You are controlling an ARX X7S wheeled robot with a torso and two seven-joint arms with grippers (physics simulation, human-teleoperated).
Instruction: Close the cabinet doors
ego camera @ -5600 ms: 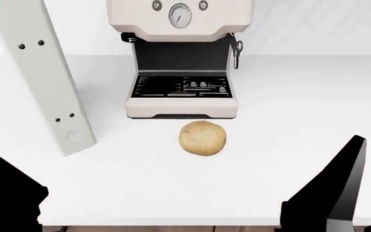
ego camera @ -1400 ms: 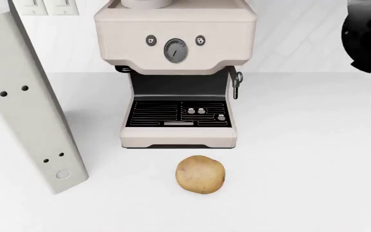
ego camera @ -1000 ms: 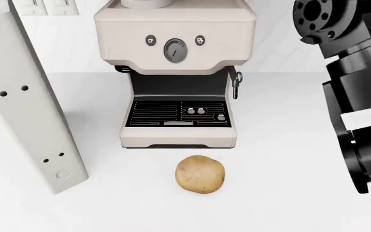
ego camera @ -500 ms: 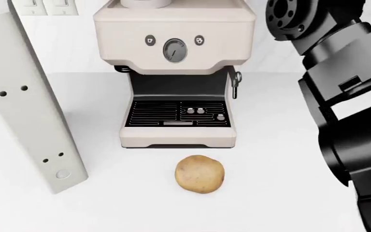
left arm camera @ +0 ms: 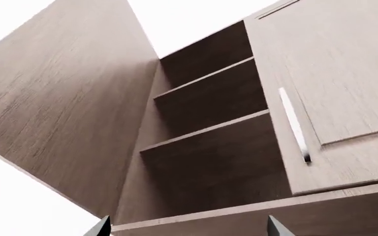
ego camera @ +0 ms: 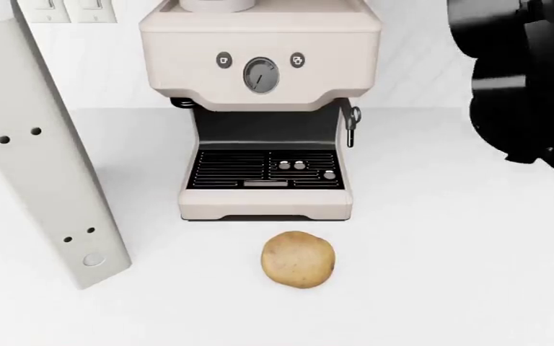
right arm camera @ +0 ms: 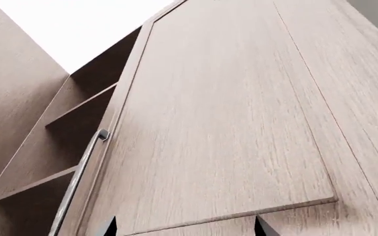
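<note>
One cabinet door stands swung open: in the head view it is the tall off-white panel point(ego camera: 41, 158) at the left, its thick edge showing pairs of dark holes and a round mark. The left wrist view shows it as a wide wood-grain panel point(left arm camera: 57, 98) beside bare shelves point(left arm camera: 208, 132). The other door point(right arm camera: 241, 113) is shut, with a pale bar handle point(right arm camera: 77, 187). My left gripper point(left arm camera: 187, 228) is open below the cabinet's bottom rail, holding nothing. My right gripper point(right arm camera: 185, 227) is open, close under the shut door. Only the right arm point(ego camera: 527, 79) shows in the head view.
A cream coffee machine point(ego camera: 262, 108) stands at the back of the white counter point(ego camera: 450, 274), with a potato point(ego camera: 299, 259) in front of it. Wall switches point(ego camera: 66, 9) sit at the upper left. The right arm's dark links fill the head view's upper right corner.
The right arm came into the head view from the right and has risen; only its upper links now show. The open door, coffee machine and potato have not moved in the last second.
</note>
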